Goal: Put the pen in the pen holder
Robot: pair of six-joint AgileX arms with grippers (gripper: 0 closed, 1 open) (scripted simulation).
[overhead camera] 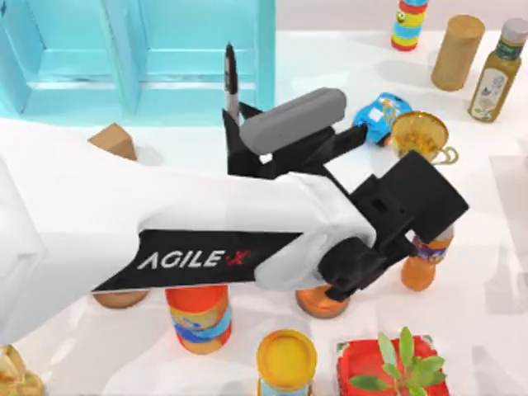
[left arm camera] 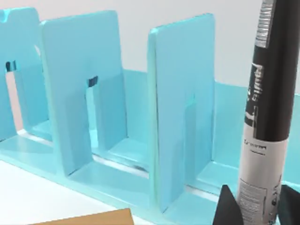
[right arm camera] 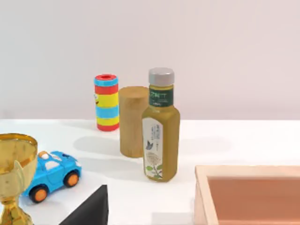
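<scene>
The left gripper (overhead camera: 233,132) has its jaws closed narrowly on the pen (overhead camera: 231,78), gripping it low on the barrel; in the left wrist view the two dark fingertips (left arm camera: 227,208) sit tight against either side of the pen (left arm camera: 267,112), which stands upright, black above and grey-white with print below; the pen's tip points toward the far edge of the tabletop (overhead camera: 330,62), just in front of the turquoise rack (overhead camera: 140,58); the rack's upright dividers (left arm camera: 183,108) stand close behind the pen in the wrist view.

The left arm (overhead camera: 165,223) reaches in from the left, low across the middle of the tabletop, its white link lying over several cans; its black wrist bends back toward the rack; a brown block (overhead camera: 113,141) lies just beside the arm near the rack.

Only one finger of the right gripper is in sight, so I cannot tell how its jaws stand; its camera looks across a gold cup (right arm camera: 14,173), a blue toy car (right arm camera: 51,176), a green bottle (right arm camera: 161,126), a wooden cylinder (right arm camera: 133,119) and a striped can (right arm camera: 107,101).

I cannot make out the pen holder anywhere on the tabletop.
</scene>
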